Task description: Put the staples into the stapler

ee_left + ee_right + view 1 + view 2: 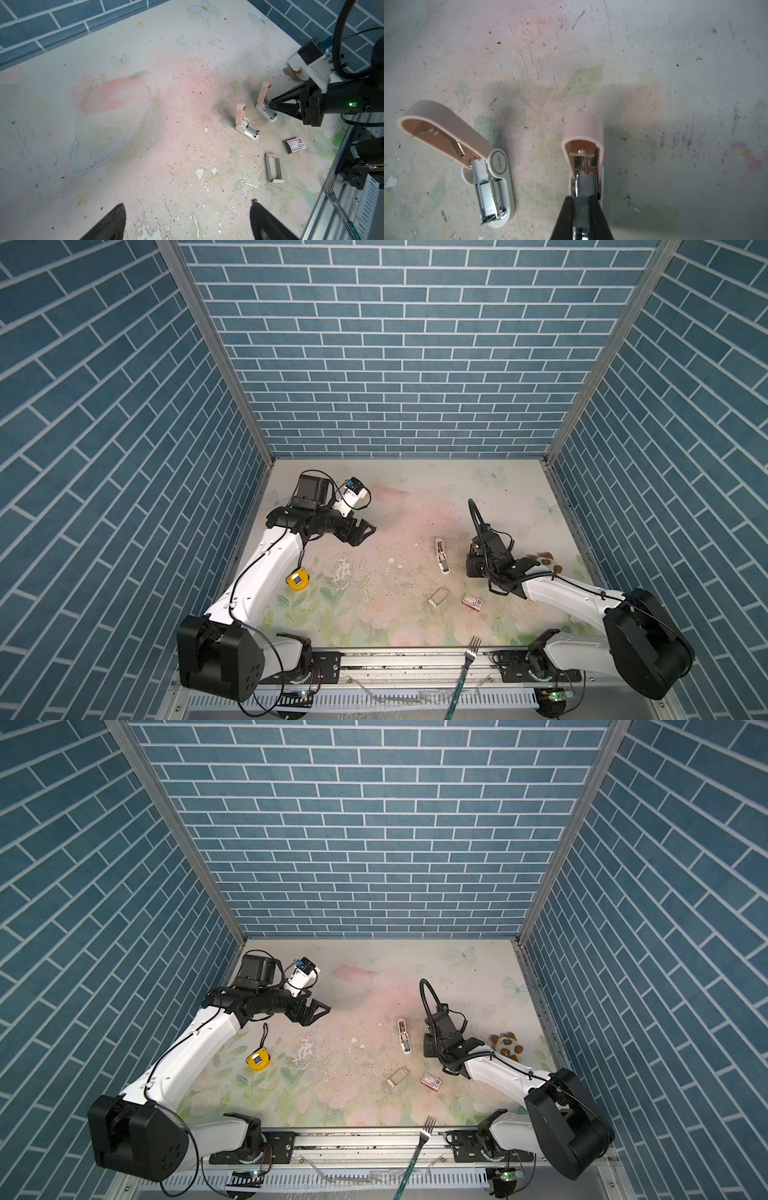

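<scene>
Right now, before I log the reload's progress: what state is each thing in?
stapler being loaded: lid open
free stapler: lid open, unheld
staple tray: out of its box
staple box: lying flat, apart from tray
left gripper: open, empty
right gripper: shut on staples, at magazine of stapler being loaded

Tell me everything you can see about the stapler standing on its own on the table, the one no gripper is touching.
The free stapler has a pale grey-white plastic base and a round logo disc at the hinge. Its pink plastic lid is swung up, fully open, baring the shiny metal magazine, which holds a silvery block, likely staples. It rests flat on the table, apart from the other stapler that the right gripper is loading with staples.
</scene>
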{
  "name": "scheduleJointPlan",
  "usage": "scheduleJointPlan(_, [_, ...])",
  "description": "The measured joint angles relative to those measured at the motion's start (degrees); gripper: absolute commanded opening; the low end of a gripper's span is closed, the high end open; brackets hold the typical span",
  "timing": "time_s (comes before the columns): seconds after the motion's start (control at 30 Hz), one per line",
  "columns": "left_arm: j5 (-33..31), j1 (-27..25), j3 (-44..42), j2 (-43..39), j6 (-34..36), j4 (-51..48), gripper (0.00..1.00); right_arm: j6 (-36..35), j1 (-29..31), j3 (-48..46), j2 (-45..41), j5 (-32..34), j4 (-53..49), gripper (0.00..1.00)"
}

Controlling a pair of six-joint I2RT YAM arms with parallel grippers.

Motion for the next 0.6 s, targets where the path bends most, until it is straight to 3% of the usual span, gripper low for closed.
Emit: scheduleJointPlan(0.6, [0.00,0.11,0.00,0.00,-0.15,0.00,0.94,0.02,0.00,-0.72,0.07,-0.07,0.35,0.09])
